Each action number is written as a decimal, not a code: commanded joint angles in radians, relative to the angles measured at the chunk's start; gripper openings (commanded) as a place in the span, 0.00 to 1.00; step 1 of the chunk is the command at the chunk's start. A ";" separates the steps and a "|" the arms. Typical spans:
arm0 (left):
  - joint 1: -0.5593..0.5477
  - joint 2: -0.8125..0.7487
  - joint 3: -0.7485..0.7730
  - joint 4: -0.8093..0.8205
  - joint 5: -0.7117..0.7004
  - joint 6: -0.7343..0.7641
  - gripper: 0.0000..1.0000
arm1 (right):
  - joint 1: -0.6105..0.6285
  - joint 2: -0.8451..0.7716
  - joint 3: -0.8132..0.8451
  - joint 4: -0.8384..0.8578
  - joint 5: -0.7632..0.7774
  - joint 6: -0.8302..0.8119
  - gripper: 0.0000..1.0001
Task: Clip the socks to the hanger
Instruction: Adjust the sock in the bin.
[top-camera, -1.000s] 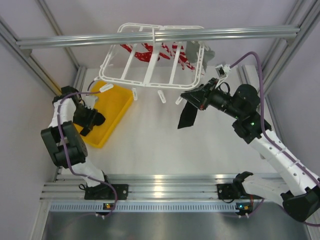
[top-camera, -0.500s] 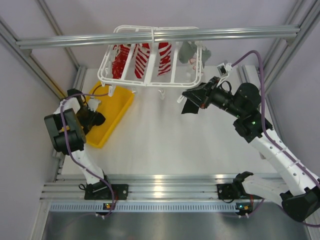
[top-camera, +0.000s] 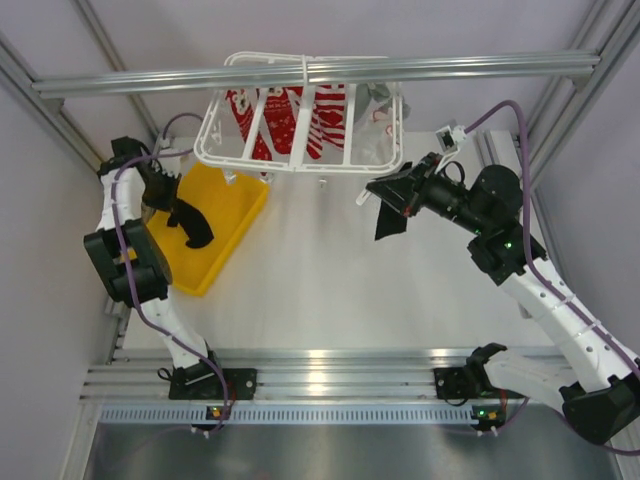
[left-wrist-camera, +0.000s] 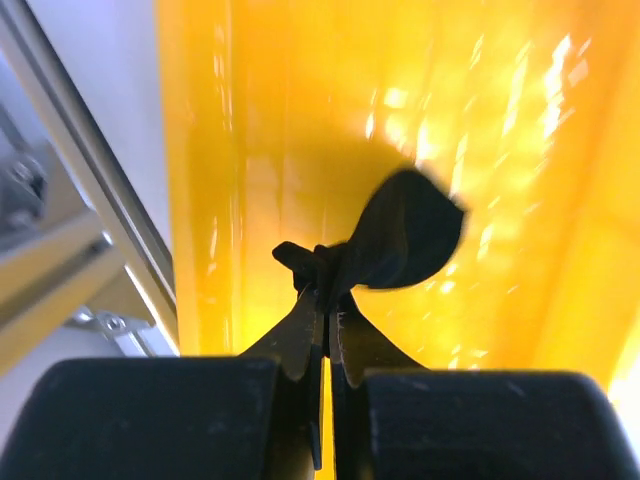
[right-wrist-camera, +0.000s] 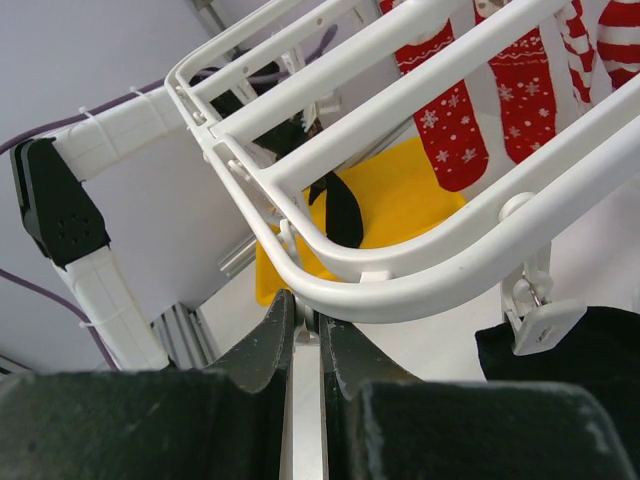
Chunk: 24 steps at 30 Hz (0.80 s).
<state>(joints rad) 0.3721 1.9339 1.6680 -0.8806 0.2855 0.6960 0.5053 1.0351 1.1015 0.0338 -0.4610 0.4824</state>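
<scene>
**Lifted off the tray**

Left claw (left-wrist-camera: 325, 290), clenched on one black sock (left-wrist-camera: 405, 235), now hangs above the yellow tray (top-camera: 225, 238). Right claw (right-wrist-camera: 305, 310), clamped on a clip, noses the hanger (right-wrist-camera: 420, 295) rim; red-and-white socks (right-wrist-camera: 450, 130) and another clip (right-wrist-camera: 545, 322) crowd it.

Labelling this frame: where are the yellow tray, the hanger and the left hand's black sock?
yellow tray (top-camera: 235, 212): top view, bare floor.
hanger (right-wrist-camera: 400, 300): right wrist view, near rim.
black sock (left-wrist-camera: 410, 230): left wrist view, rounded end.
</scene>
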 joint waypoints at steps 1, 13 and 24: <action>0.004 -0.036 0.110 -0.081 0.199 -0.168 0.00 | -0.017 -0.006 0.032 0.017 -0.001 -0.013 0.00; 0.010 -0.176 0.072 0.110 0.343 -0.345 0.00 | -0.021 -0.009 0.027 0.017 -0.007 -0.016 0.00; 0.019 -0.113 0.007 -0.078 0.187 -0.201 0.00 | -0.027 -0.020 0.020 0.009 -0.010 -0.022 0.00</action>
<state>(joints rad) 0.3756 1.8072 1.7046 -0.8875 0.5255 0.4488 0.4976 1.0351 1.1015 0.0322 -0.4686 0.4793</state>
